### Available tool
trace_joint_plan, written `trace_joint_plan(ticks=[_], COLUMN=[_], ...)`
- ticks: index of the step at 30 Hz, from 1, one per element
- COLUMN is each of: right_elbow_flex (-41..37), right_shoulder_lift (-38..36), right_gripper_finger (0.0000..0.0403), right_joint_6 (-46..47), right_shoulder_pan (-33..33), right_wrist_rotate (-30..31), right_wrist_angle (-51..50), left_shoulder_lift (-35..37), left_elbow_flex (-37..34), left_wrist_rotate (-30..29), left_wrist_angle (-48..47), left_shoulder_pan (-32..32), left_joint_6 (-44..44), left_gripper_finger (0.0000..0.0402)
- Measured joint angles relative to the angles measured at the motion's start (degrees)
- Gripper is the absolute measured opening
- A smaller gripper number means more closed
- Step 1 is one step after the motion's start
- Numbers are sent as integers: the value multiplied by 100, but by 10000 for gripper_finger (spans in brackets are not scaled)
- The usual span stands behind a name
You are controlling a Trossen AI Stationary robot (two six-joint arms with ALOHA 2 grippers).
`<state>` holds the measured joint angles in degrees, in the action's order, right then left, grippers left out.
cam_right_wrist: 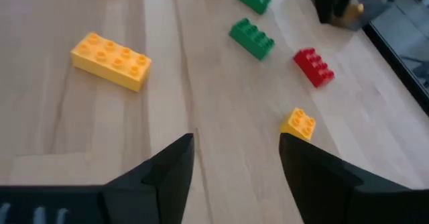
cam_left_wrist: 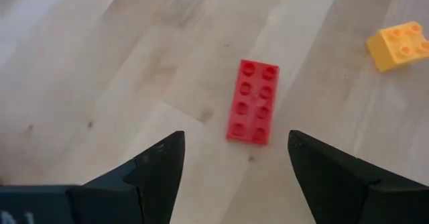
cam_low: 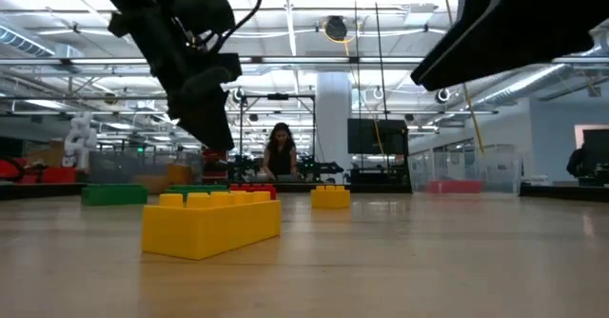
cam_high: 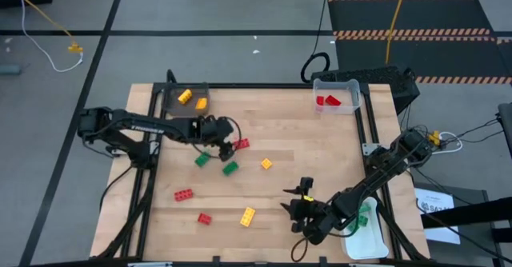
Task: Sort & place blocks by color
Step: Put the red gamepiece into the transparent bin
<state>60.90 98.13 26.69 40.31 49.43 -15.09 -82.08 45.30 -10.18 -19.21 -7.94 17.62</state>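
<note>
Three boxes sit at the edges of the worktop (cam_high: 320, 151). A dark tray (cam_high: 170, 101) at the far left corner holds two yellow blocks (cam_high: 192, 99). A clear bin (cam_high: 353, 95) at the far right corner holds two red blocks (cam_high: 327, 101). A white bin (cam_high: 376, 239) at the near right corner holds green blocks (cam_high: 364, 216).

Loose blocks lie in the middle and near-left part of the wood. A red block (cam_high: 241, 144) lies flat just beside the left tool (cam_high: 226, 149); in the left wrist view the same red block (cam_left_wrist: 253, 101) lies between that tool's spread, empty fingers (cam_left_wrist: 161, 167). Two green blocks (cam_high: 216, 163) lie close by, a bit nearer. A small yellow block (cam_high: 266, 164) lies to their right. Two more red blocks (cam_high: 192, 205) and a long yellow block (cam_high: 248, 216) lie near the front edge, on the left side.

The right tool (cam_high: 302, 211) hangs over the near right part of the worktop with its fingers (cam_right_wrist: 164, 170) apart and nothing in them. The wood under it is bare. The far middle of the worktop, between the tray and the clear bin, is bare too, and so is most of the right side.
</note>
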Motion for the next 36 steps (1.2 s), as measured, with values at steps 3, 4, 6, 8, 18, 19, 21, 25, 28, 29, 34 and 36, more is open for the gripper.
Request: trace_joint_plan(ticks=[3,4,6,8,18,19,21,25,28,29,34,36], right_elbow_flex=[2,2,2,2,2,2,4,4,4,4,7,7], right_shoulder_lift=[-1,-2,-2,-2,-6,-16,-20,-20,-22,-22,-22,-22], right_gripper_finger=[242,249,260,267,272,272,272,272,271,270,266,266], right_joint_6=[-85,-91,-151,-192,-508,-503,-493,-512,-623,-683,-966,-983], right_shoulder_pan=[14,20,20,20,-228,-330,-545,-799,-859,-863,-909,-938], right_wrist_rotate=[-1,0,-2,-2,250,135,-236,-798,-946,-982,-1062,-1060], right_wrist_angle=[141,133,129,122,140,139,211,500,642,674,760,763], left_shoulder_lift=[-129,-178,-201,-202,-208,-208,-208,-413,-643,-740,-1150,-1290], left_elbow_flex=[0,0,-2,0,2,2,2,2,4,7,0,0], left_wrist_rotate=[412,443,470,468,520,522,474,391,393,413,505,505], left_wrist_angle=[30,18,34,294,599,591,561,576,703,724,759,868], left_shoulder_pan=[-236,-249,-250,-205,4,5,-3,-44,-44,-44,-62,-66], left_joint_6=[-246,-351,-512,-575,-508,-494,-487,-509,-530,-521,-512,-513], left_gripper_finger=[266,266,266,266,266,266,266,266,266,266,266,266])
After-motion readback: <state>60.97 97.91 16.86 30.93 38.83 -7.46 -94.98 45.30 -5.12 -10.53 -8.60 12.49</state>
